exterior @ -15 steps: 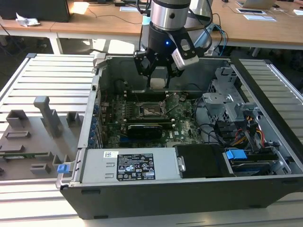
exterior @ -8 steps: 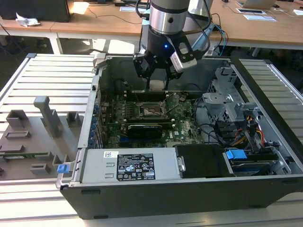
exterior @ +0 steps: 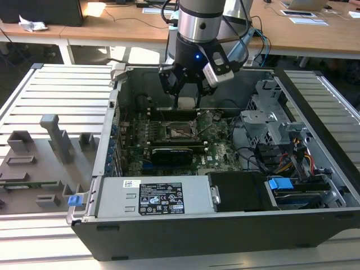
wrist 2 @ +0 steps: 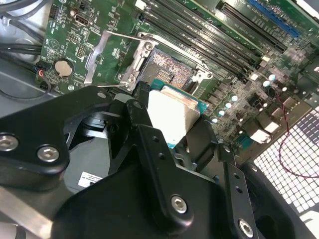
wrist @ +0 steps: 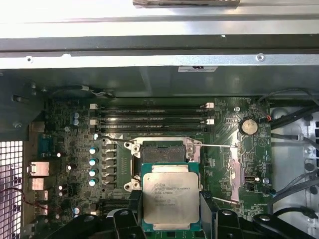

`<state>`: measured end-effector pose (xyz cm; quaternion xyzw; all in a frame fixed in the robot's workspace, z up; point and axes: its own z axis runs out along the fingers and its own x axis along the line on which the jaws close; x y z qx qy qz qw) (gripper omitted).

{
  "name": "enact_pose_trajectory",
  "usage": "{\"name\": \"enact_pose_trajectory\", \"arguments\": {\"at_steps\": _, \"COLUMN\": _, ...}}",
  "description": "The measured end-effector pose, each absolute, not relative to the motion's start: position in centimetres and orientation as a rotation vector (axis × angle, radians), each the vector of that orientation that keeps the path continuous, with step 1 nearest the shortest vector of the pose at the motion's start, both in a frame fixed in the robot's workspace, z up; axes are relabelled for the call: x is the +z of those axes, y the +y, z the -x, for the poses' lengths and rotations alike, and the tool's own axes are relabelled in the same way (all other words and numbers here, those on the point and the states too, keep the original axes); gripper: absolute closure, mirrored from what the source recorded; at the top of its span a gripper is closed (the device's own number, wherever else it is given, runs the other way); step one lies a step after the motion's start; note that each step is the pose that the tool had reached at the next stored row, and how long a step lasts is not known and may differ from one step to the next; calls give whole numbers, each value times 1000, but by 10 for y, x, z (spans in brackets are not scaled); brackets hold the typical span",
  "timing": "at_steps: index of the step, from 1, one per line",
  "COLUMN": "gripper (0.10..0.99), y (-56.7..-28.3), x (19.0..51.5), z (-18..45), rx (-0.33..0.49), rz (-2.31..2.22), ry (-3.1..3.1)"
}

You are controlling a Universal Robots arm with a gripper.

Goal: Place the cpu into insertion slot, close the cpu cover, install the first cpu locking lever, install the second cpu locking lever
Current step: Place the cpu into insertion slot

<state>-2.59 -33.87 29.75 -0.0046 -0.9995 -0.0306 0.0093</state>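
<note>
My gripper (exterior: 187, 100) hangs inside the open computer case, shut on the cpu (wrist: 170, 198), a flat silver-topped chip with a green rim held by two opposite edges between black fingers (wrist: 135, 203). In the second wrist view the cpu (wrist 2: 173, 115) is tilted just above and beside the insertion slot (wrist 2: 168, 69). The insertion slot (wrist: 162, 153) lies open on the green motherboard, its dark pin field bare. The cpu cover (wrist 2: 94, 59), a thin silver frame, is swung up and away from the slot; in the first wrist view this cover (wrist: 233, 172) stands beside the slot. The slot (exterior: 181, 132) sits below the gripper.
Black memory slots (wrist: 152, 117) run along the slot's far side. A thin lever rod (wrist: 112, 139) sticks out beside the socket. A black bar (exterior: 177, 153), power supply (exterior: 163, 197), drive cage (exterior: 270, 121) and cables (exterior: 292, 157) crowd the case. Grey fixtures (exterior: 56, 138) stand at the exterior view's left.
</note>
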Motion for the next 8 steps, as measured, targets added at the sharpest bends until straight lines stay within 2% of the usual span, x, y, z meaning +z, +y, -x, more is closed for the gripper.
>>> {"name": "enact_pose_trajectory", "arguments": {"at_steps": 8, "gripper": 541, "y": -338, "x": 290, "z": 25, "rx": -95, "rz": 10, "ry": -3122}}
